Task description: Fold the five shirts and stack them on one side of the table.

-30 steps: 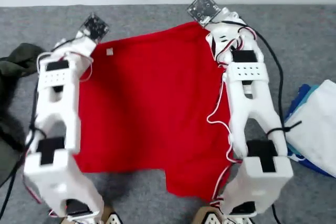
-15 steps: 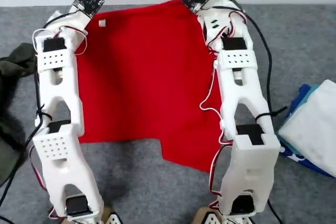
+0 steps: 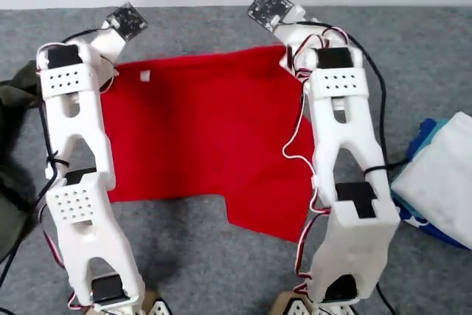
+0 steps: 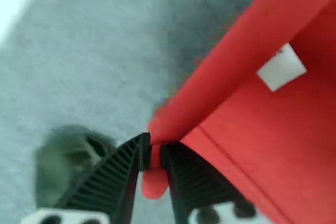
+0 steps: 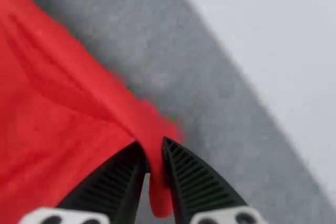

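Observation:
A red shirt (image 3: 206, 138) lies spread on the grey table between my two arms, with a small white label (image 3: 144, 75) near its far left corner. My left gripper (image 3: 110, 53) is shut on that far left corner; in the left wrist view its gripper (image 4: 152, 153) pinches a fold of the red shirt (image 4: 247, 119). My right gripper (image 3: 289, 48) is shut on the far right corner, and in the right wrist view the gripper (image 5: 154, 161) has red cloth (image 5: 58, 114) squeezed between its black fingers.
A dark green garment (image 3: 16, 101) is bunched at the table's left edge, also seen as a dark green heap (image 4: 68, 150). A folded white and blue stack (image 3: 441, 176) sits at the right edge. A white wall runs behind the table.
Both arms carried the shirt's far edge away from me, then brought it back a little and lower. The shirt's near hem slid farther from the table's front.

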